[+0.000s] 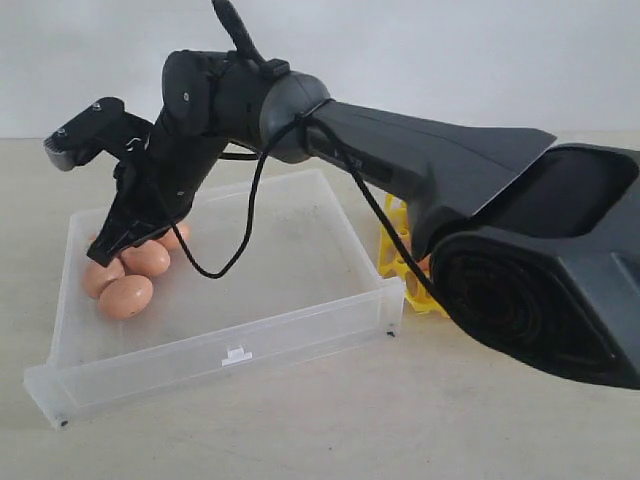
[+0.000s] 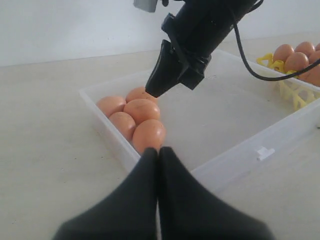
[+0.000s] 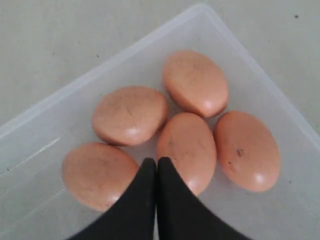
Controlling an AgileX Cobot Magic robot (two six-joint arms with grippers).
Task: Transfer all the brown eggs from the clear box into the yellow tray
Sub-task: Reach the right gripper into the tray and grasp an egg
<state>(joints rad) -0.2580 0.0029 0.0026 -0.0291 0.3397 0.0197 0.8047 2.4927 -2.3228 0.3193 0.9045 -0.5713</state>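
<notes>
A pale beige tabletop (image 1: 300, 420) with faint dark specks spread across the scene, and a plain white wall (image 1: 450, 60) rose behind its far edge.

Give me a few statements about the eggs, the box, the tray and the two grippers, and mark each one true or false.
1. Five brown eggs lie in the clear box. True.
2. Those eggs are spread all over the box floor. False: they huddle in one corner.
3. The right gripper is shut and holds no egg. True.
4. The yellow tray is empty. False: it holds several eggs.
5. The left gripper is wide open. False: its fingers are pressed together.
</notes>
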